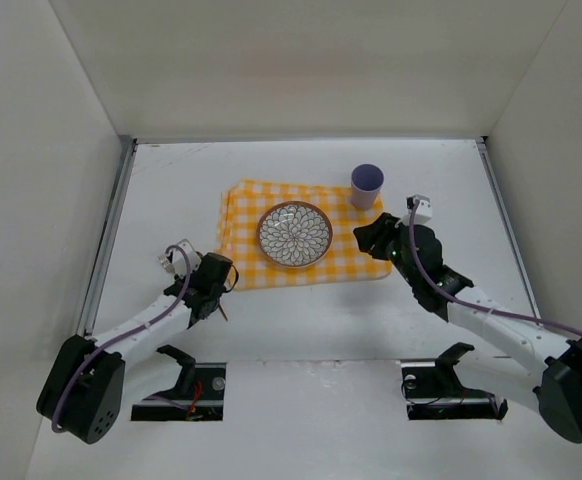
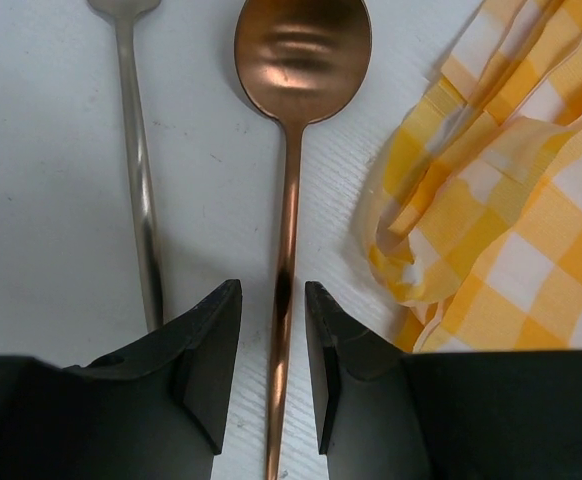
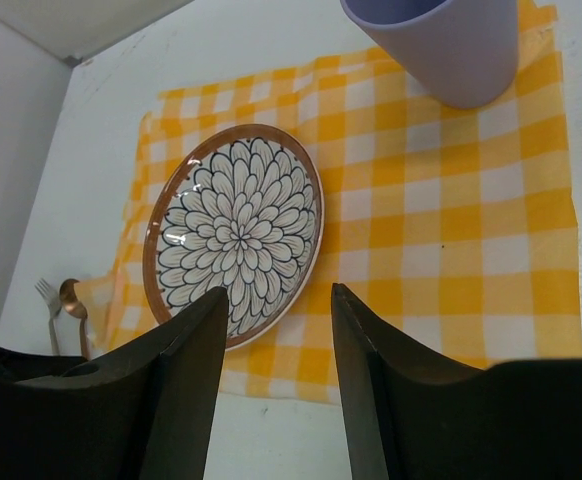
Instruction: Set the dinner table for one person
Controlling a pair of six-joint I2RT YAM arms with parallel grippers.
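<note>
Table: the dinner table is the white surface under everything; all the items sit in its middle band, within reach of both arms.
Fork: the fork lies flat on the bare table, leftmost of the items, tines pointing away from the wrist camera, parallel to the spoon and just beside it.
Left gripper: the left gripper is low over the table with its jaws spread to either side of the spoon's handle. A thin gap shows on each side, so nothing is pinched yet. It looks lined up this way to close across the narrow stem.
Spoon: the copper spoon lies flat, bowl up and away, near the cloth's rumpled left edge but not on it.
Cloth: the left edge of the yellow checked cloth is folded over itself; the rest lies smooth.
Plate: the flower-patterned plate is on the cloth, roughly central, probably as the anchor for the setting.
Cup: the lilac cup is upright on the far right corner of the cloth.
Right gripper: the right gripper has its jaws spread and empty, is at the near right corner of the cloth and faces the plate; it seems to be standing clear.
Step, judged: grasp the spoon; cutlery not yet placed.
</note>
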